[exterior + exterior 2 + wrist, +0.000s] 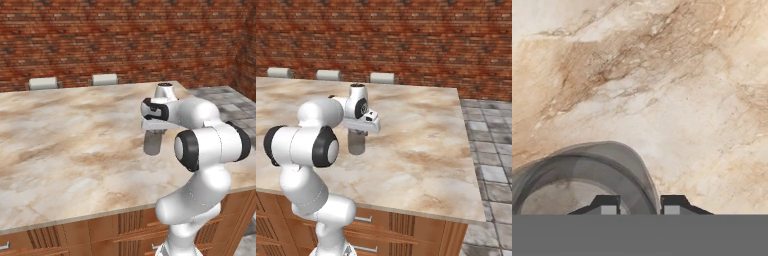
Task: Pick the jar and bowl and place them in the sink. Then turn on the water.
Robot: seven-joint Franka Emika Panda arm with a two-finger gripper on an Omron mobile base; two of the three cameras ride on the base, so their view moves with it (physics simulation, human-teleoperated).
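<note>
jar [582, 175] upright on counter [65, 135], long axis vertical | gripper [639, 205] directly above, rim wall between fingertips, body toward 9 o'clock | fingers pinched on jar rim

A broad marble counter [65, 145], beige veined with brown, tops wooden cabinets [75, 235] with drawer handles. The jar [152, 142] stands upright on it, toward the right side and well in from the near edge. Three pale chair backs [329, 75] show along the far edge. Grey tiled floor [491, 145] lies right of the counter.
</note>
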